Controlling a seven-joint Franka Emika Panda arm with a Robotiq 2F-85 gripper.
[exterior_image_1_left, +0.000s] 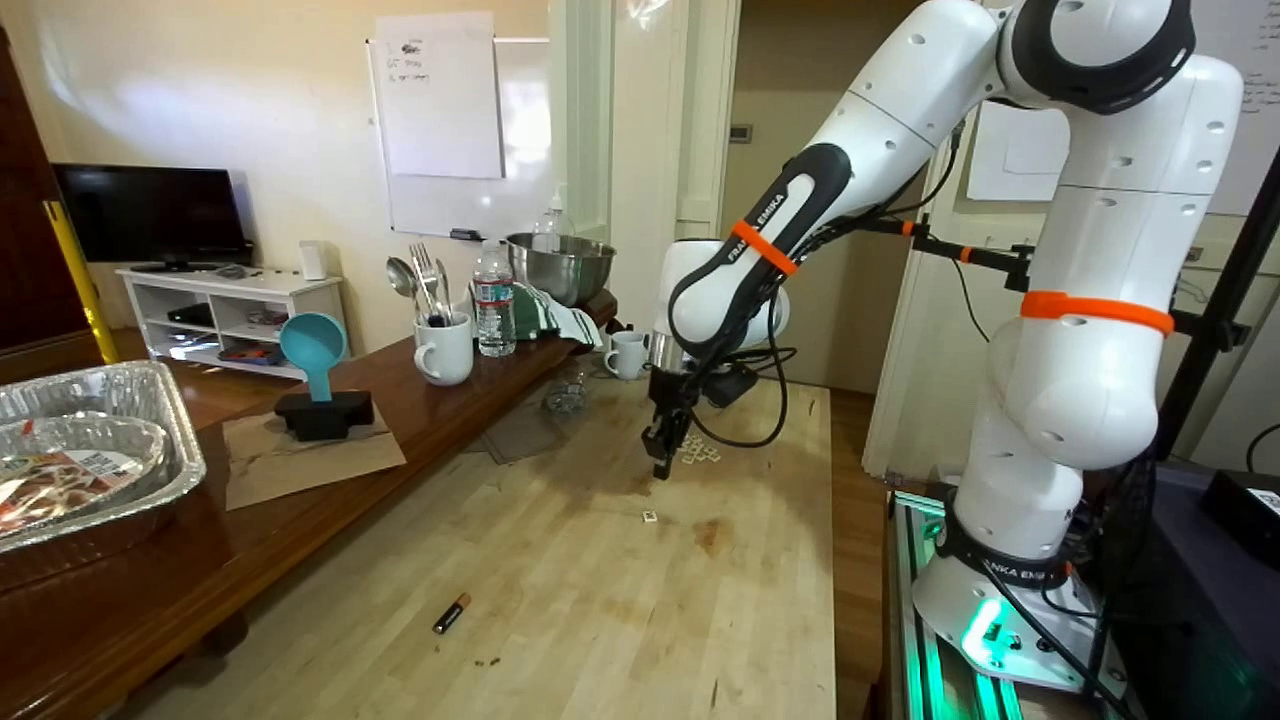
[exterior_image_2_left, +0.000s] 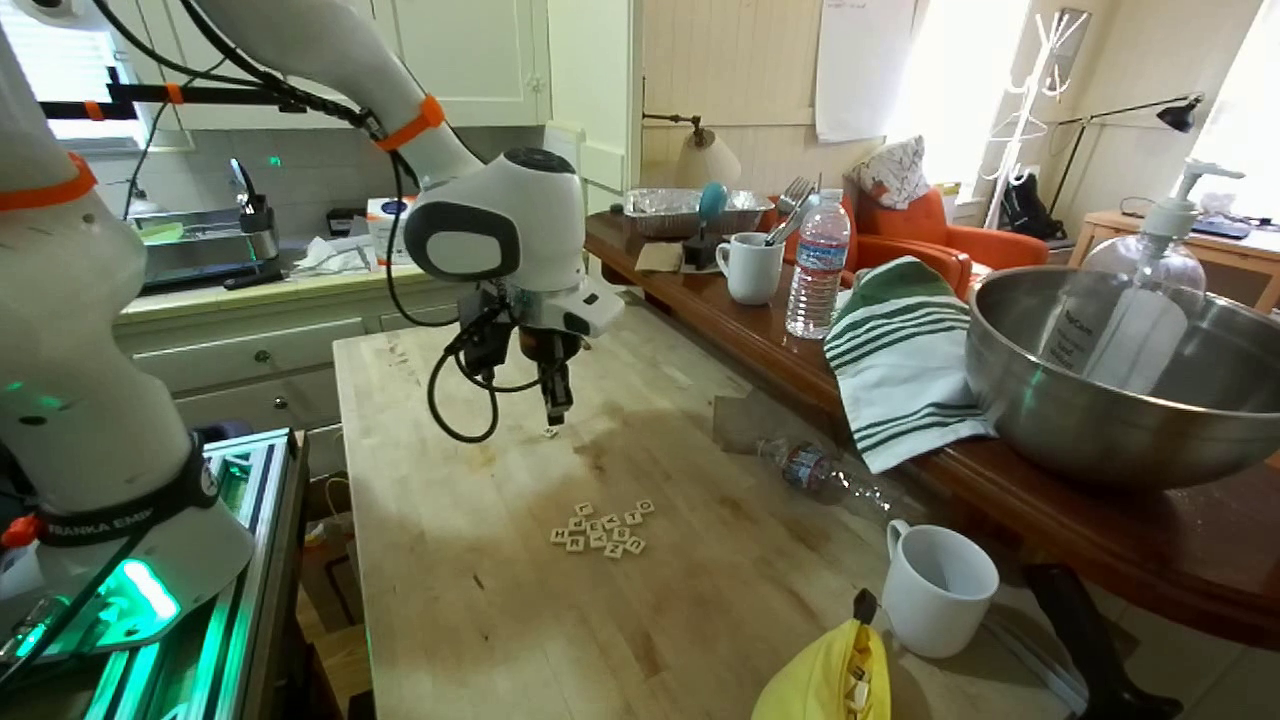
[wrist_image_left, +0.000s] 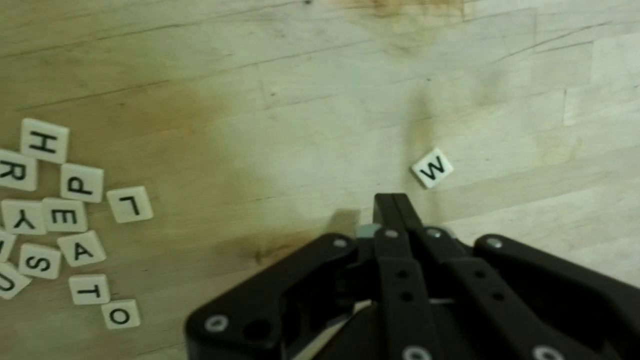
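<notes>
Small square cream letter tiles (wrist_image_left: 65, 215): gathered in a loose cluster at the left of the wrist view, on the pale wooden desk (wrist_image_left: 290, 150).
Black two-fingered claw (wrist_image_left: 392, 197): fully clenched, and held above the desk, well to the right of the cluster.
Single square cream tile marked W (wrist_image_left: 432, 168): seen on the desk, near the claw's tip and slightly to its right.

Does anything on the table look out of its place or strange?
A few things. A plastic bottle lies on its side rather than upright. One letter tile sits alone, away from the clustered tiles. A loose battery lies on the table, which has brownish stains.
</notes>
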